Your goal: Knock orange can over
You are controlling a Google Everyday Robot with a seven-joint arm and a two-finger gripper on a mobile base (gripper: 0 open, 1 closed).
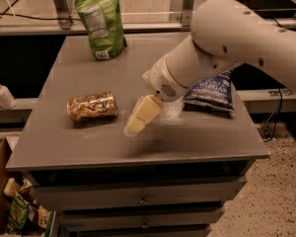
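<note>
The orange can (91,107) lies on its side on the left part of the grey cabinet top (89,142), its silver end facing right. My gripper (136,122) with cream-coloured fingers hangs just above the top, a short way to the right of the can and apart from it. The white arm reaches in from the upper right.
A green snack bag (101,21) stands upright at the back left of the top. A blue snack bag (211,90) lies at the right, partly behind the arm. A soap bottle (1,94) stands on a ledge at the left. Drawers sit below the front edge.
</note>
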